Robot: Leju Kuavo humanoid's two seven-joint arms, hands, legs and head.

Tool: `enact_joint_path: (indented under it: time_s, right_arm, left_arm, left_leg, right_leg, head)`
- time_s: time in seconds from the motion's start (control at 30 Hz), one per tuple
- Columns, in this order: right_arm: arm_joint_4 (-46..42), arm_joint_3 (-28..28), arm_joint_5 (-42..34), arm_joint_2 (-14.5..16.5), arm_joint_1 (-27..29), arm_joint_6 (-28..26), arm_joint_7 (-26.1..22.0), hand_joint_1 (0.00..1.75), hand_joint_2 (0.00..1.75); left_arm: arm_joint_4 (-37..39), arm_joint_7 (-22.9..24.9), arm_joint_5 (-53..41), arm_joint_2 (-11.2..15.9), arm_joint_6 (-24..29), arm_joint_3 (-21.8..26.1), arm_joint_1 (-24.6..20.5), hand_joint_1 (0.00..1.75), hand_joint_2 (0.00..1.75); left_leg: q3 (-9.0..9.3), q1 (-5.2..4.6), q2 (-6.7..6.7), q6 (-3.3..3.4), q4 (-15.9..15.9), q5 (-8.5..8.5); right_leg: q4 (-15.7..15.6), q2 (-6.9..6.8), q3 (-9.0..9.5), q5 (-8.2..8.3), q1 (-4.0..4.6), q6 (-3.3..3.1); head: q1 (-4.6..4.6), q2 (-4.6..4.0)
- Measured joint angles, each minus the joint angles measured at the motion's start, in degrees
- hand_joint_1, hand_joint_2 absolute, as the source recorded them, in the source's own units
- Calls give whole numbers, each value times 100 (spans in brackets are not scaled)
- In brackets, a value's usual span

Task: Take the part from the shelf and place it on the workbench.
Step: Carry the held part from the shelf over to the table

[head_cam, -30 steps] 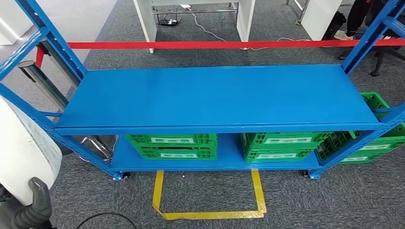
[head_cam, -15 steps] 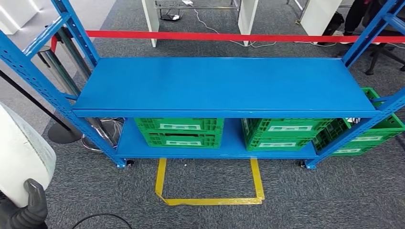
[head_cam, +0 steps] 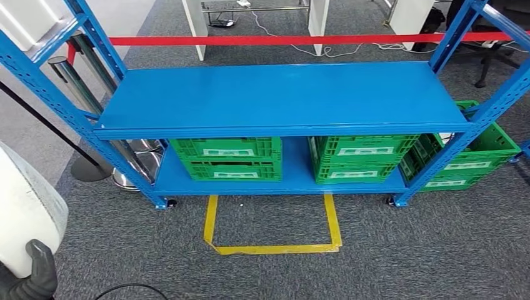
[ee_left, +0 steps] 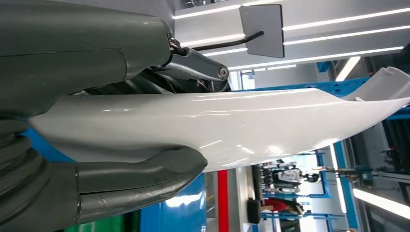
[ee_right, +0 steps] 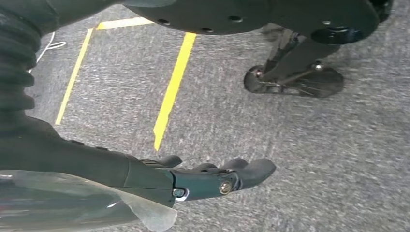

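My left hand [head_cam: 34, 276] grips a large white rounded part [head_cam: 25, 209] at the lower left edge of the head view, close to my body. Close up in the left wrist view, the glossy white part [ee_left: 232, 121] lies clamped between the grey thumb [ee_left: 140, 176] and the darker fingers [ee_left: 193, 65] of that hand. The blue shelf [head_cam: 281, 97] stands ahead with its upper board bare. My right hand [ee_right: 203, 176] hangs low over the grey carpet, fingers stretched out and holding nothing.
Green crates [head_cam: 228, 159] [head_cam: 362, 156] sit on the lower shelf board, another [head_cam: 469, 156] beside the right post. A yellow tape outline [head_cam: 275, 248] marks the carpet before the shelf. A red barrier strip [head_cam: 281, 39] runs behind; a stanchion base [head_cam: 90, 169] stands left.
The whole picture has shifted: the camera has drawn back and turned, so the shelf sits higher and more floor shows. The white part stays in my left hand.
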Motion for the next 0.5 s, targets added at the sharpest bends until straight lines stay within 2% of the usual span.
enact_joint_path:
  time_s: [0.03,0.07,0.13,0.17,0.2,0.27,0.3,0.33,0.37,0.4,0.47,0.5]
  right_arm:
    - [2,2,4,-1,-1,1,0,0,175]
    - [4,5,10,-1,0,0,0,0,175]
    - [8,12,29,0,4,-2,-1,0,175]
    - [10,18,40,3,2,-2,-3,0,175]
    - [13,24,50,5,2,-5,-5,0,175]
    - [20,37,64,10,-1,-9,-8,0,175]
    - [27,40,67,10,1,-10,-9,0,175]
    - [34,44,71,7,1,-8,-10,0,175]
    - [39,45,73,4,2,-8,-12,0,175]
    - [44,46,75,1,4,-8,-13,0,175]
    - [46,48,78,-10,5,-7,-14,0,175]
    - [47,49,79,-17,5,-6,-14,0,175]
  left_arm:
    - [0,0,-1,0,3,4,3,175,175]
    - [-1,0,-5,0,9,6,6,175,175]
    - [-18,-1,-17,1,31,7,13,175,175]
    - [-39,-1,-23,1,48,8,17,175,175]
    - [-63,-1,-27,1,64,8,20,175,175]
    - [-104,-1,-28,2,94,9,31,175,175]
    - [-116,-1,-27,1,100,10,36,175,175]
    - [-128,-1,-26,0,102,10,38,175,175]
    - [-138,-1,-22,-2,102,11,38,175,175]
    - [-144,-1,-18,-4,102,11,41,175,175]
    - [-149,-1,-10,-6,102,11,48,175,175]
    - [-149,-1,-8,-7,103,11,52,175,175]
  left_leg:
    - [45,1,0,8,161,15]
    - [181,-3,-1,31,99,145]
    - [677,-30,-11,135,-575,450]
    - [938,-47,-17,199,-1006,513]
    - [1124,-72,-23,249,-1355,520]
    - [1228,-116,-27,292,-1663,515]
    - [1207,-118,-23,305,-1714,568]
    - [1183,-107,-18,322,-1768,624]
    - [1151,-90,-12,341,-1818,679]
    - [1110,-71,-4,358,-1858,726]
    - [980,-67,14,365,-1838,793]
    - [907,-65,26,360,-1803,827]
  right_leg:
    - [36,-5,-84,50,11,2]
    - [77,-9,-171,92,23,5]
    - [146,-7,-332,161,44,10]
    - [171,-6,-388,196,55,22]
    - [186,-4,-434,243,52,49]
    - [182,-5,-517,352,26,124]
    - [171,-3,-557,385,10,163]
    - [183,8,-604,347,4,194]
    - [271,25,-672,219,3,220]
    - [481,42,-763,-4,-1,246]
    - [1211,62,-981,-511,-15,297]
    - [1569,63,-1049,-648,-22,323]
  head:
    - [-1,0]
    - [-1,0]
    - [-1,0]
    - [2,0]
    - [1,0]
    - [-4,0]
    - [-8,0]
    - [-9,0]
    - [-1,0]
    - [9,0]
    - [26,0]
    - [28,0]
